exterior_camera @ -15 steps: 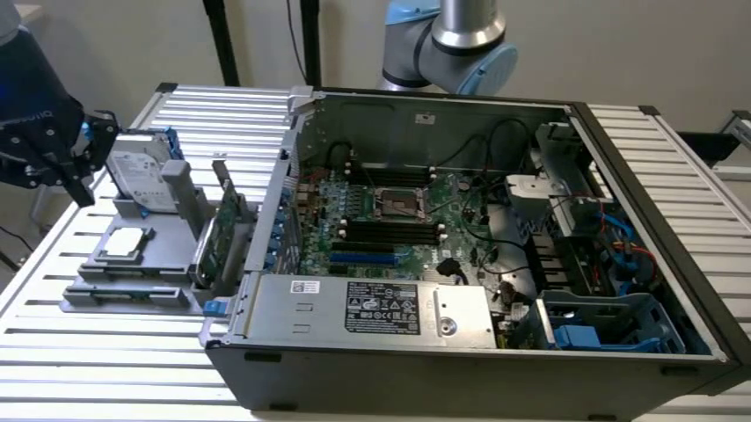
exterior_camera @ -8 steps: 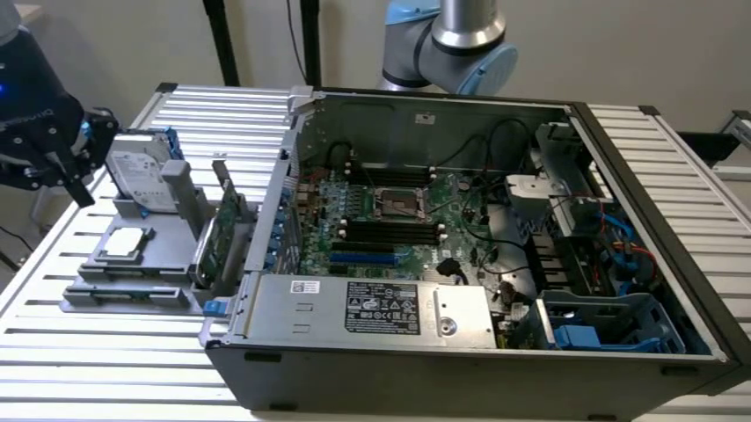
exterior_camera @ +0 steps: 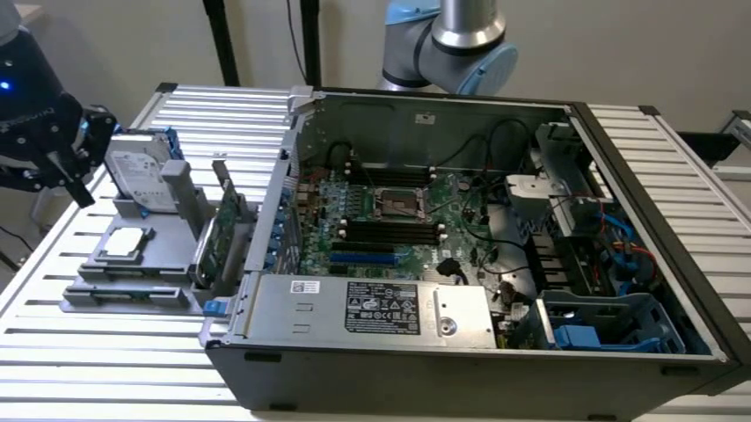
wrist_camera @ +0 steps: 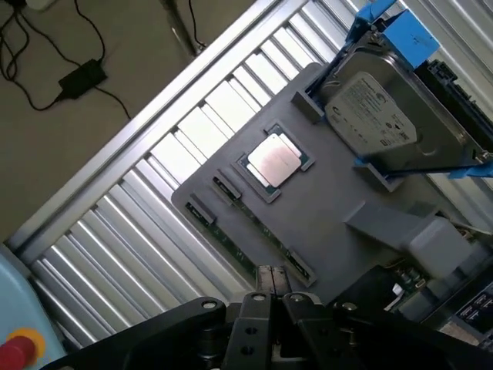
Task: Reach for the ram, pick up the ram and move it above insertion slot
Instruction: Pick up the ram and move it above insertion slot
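The gripper (wrist_camera: 271,273) was fully closed, its two fingers pressed together with nothing between them. It hung over the near edge of the grey holder block (wrist_camera: 331,216), clear of it. The ram (wrist_camera: 246,253) sat on edge in a slot along that edge of the block, just ahead of the fingertips and not gripped. Beyond the ram from the tool lay a processor chip (wrist_camera: 273,160) in its recess. Farther off, a hard drive (wrist_camera: 373,116) leaned in a blue bracket (wrist_camera: 400,35). In the exterior view the gripper (exterior_camera: 80,189) stood beside the hard drive, well apart from the open computer case (exterior_camera: 470,360).
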